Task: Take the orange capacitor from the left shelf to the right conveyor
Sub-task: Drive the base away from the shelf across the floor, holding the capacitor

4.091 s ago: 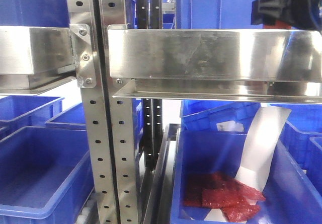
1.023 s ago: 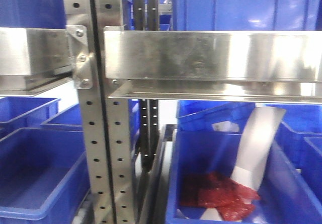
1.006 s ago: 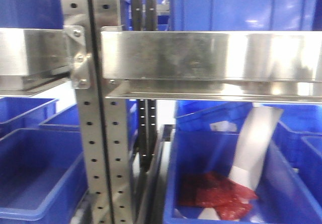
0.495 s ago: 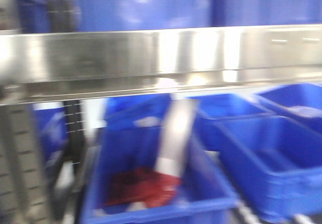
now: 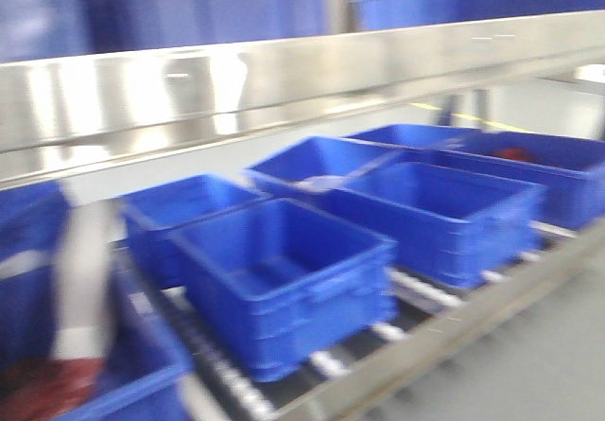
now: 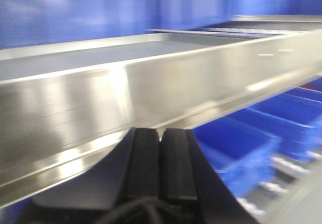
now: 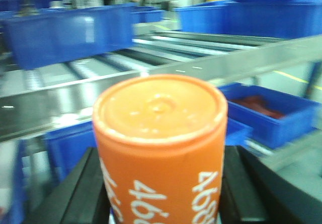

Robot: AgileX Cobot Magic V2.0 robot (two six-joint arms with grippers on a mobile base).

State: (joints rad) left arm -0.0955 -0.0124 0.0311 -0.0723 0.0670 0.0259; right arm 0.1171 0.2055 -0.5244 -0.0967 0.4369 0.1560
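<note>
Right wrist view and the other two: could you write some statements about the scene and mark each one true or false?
1. The right hand grips the orange capacitor. True.
2. The left hand is wide open. False: its fingers are pressed together, holding nothing.
3. The capacitor lies on a conveyor belt. False: it is in the hand, and the conveyor in view carries blue bins.
4. Blue bins sit below a steel rail of the shelf. True.
5. The middle bin is full of red packets. False: the middle bin looks empty.

The orange capacitor [image 7: 160, 148] bears white digits; bins [image 5: 284, 317] are blue, the shelf [image 5: 284, 80] silver.
</note>
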